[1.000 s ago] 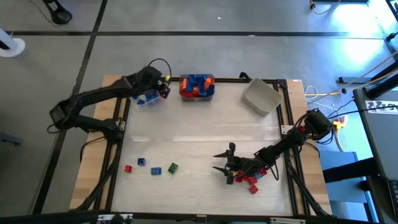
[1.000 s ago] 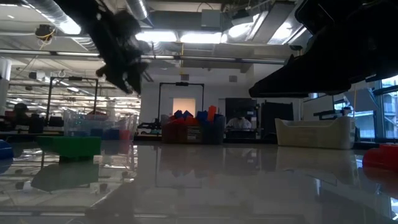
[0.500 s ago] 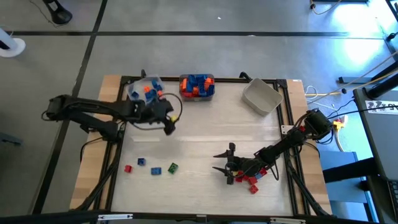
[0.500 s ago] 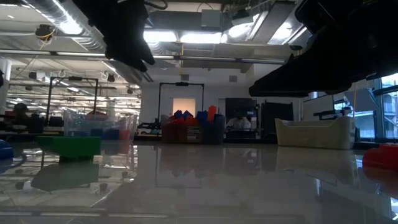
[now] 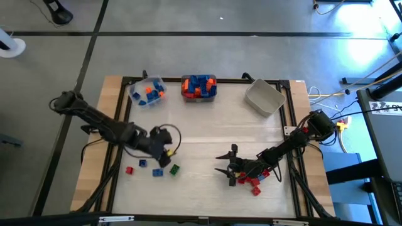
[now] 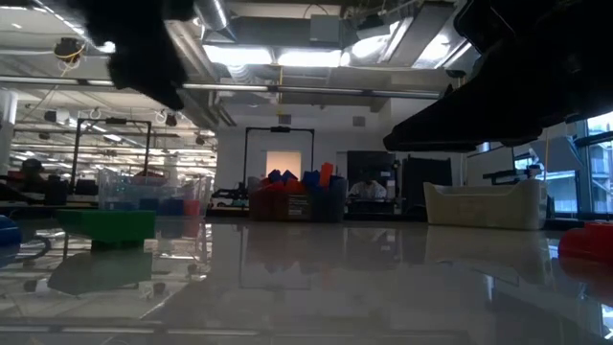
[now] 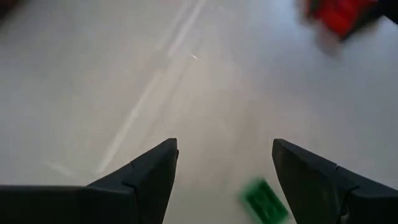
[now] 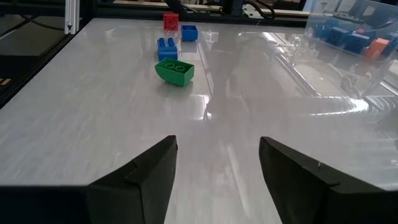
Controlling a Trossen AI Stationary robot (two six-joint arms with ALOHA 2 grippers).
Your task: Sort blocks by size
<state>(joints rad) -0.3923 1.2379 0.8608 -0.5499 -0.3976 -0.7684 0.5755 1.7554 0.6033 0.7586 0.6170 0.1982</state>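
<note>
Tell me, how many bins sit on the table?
3, along the far edge: a clear bin at left, another clear bin in the middle, a grey bin at right.

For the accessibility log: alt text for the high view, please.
Seen from above, the left gripper, open, hangs over four loose blocks near the table's front left. The right gripper, open, rests by red blocks front right; three bins line the far edge.
</note>
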